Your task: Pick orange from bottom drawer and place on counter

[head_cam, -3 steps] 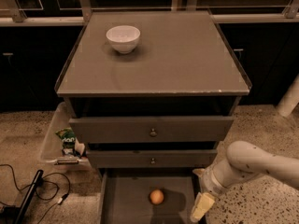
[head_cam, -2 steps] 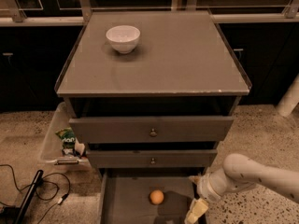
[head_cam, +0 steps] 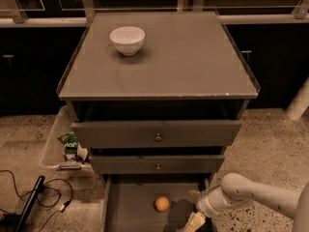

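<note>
Gripper point(head_cam: 192, 208) above the drawer point(head_cam: 126, 208), just right of the orange point(head_cam: 162, 203)

The orange sits free on the drawer floor. To the right of the orange the gripper's fingers are apart and hold nothing. A finger clipping the orange off-centre would likely roll it left, out of reach, and a hasty lift might knock it against the knobbed drawer overhead.

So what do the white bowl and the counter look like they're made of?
White bowl: probably glazed ceramic, from its glossy sheen. Counter: smooth grey laminate or painted metal, faintly reflective; unclear which. The gripper hangs over the bottom drawer, right of the orange.
</note>
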Action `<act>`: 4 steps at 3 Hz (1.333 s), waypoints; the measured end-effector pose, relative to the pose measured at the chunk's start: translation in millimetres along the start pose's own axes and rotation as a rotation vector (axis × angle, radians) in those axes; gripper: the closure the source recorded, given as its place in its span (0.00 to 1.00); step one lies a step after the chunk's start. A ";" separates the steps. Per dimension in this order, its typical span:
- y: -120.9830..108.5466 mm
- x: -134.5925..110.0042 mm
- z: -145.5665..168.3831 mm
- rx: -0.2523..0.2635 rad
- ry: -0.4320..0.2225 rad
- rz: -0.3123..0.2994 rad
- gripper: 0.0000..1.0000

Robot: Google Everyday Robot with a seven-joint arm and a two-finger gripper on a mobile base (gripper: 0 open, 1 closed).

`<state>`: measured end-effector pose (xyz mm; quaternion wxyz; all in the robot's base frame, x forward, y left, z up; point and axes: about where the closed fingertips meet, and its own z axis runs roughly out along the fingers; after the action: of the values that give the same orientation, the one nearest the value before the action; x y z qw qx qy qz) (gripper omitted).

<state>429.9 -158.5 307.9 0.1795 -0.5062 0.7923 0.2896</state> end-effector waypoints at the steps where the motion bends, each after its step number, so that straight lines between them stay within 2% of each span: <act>1: 0.3 -0.6 -0.9 0.000 0.000 -0.001 0.00; 2: -14.5 6.4 20.3 0.012 -0.045 0.028 0.00; 3: -46.2 19.5 54.8 0.056 -0.114 0.059 0.00; 4: -71.0 23.9 80.0 0.126 -0.168 0.026 0.00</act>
<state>483.5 -146.6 213.0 0.2732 -0.4573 0.7976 0.2829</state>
